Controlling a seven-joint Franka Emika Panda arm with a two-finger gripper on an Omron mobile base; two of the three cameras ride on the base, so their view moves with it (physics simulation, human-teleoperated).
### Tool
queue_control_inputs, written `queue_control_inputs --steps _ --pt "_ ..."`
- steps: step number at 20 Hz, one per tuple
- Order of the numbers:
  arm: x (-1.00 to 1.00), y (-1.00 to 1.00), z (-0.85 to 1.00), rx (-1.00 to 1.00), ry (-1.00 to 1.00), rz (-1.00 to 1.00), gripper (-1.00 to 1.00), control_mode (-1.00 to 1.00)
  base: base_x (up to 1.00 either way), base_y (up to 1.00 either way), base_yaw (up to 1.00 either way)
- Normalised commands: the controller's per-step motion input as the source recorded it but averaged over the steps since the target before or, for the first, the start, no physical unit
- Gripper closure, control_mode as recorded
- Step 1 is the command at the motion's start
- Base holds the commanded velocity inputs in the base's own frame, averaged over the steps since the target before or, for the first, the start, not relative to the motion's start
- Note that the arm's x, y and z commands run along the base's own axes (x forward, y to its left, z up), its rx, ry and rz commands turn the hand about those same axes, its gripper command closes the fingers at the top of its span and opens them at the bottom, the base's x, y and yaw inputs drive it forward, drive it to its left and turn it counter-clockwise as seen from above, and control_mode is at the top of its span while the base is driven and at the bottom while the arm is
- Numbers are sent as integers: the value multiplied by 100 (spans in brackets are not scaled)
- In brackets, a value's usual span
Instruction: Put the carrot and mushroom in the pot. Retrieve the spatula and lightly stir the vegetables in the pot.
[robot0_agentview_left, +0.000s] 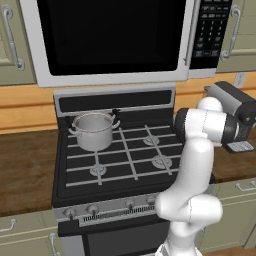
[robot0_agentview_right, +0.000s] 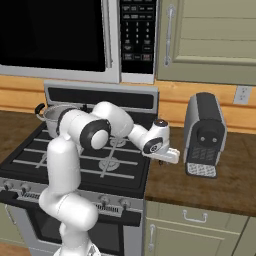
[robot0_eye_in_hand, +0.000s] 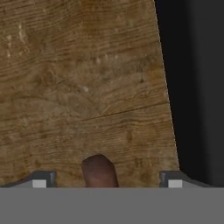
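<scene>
The silver pot (robot0_agentview_left: 93, 131) stands on the stove's back left burner; in the right base view the pot (robot0_agentview_right: 50, 116) is half hidden behind my arm. My gripper (robot0_agentview_right: 168, 159) hangs low over the wooden counter, between the stove and the coffee machine. In the hand view the gripper (robot0_eye_in_hand: 107, 180) is open, its fingertips (robot0_eye_in_hand: 41, 179) wide apart. A small brown rounded thing (robot0_eye_in_hand: 99, 171), which looks like the mushroom, lies on the counter between them, touching neither. The carrot and the spatula are out of view.
A dark coffee machine (robot0_agentview_right: 204, 135) stands on the counter (robot0_agentview_right: 200, 187) just right of my hand. The stove (robot0_agentview_left: 125, 160) and its dark side edge (robot0_eye_in_hand: 197, 87) lie to the left. A microwave (robot0_agentview_left: 115, 40) hangs above the stove.
</scene>
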Motion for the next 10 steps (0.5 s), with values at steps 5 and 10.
queue_control_inputs --steps 5,10 --pt "-11 -13 -9 0 -8 13 -100 -100 0 0 0" --pt "5 -25 -33 0 -1 14 100 -100 0 0 0"
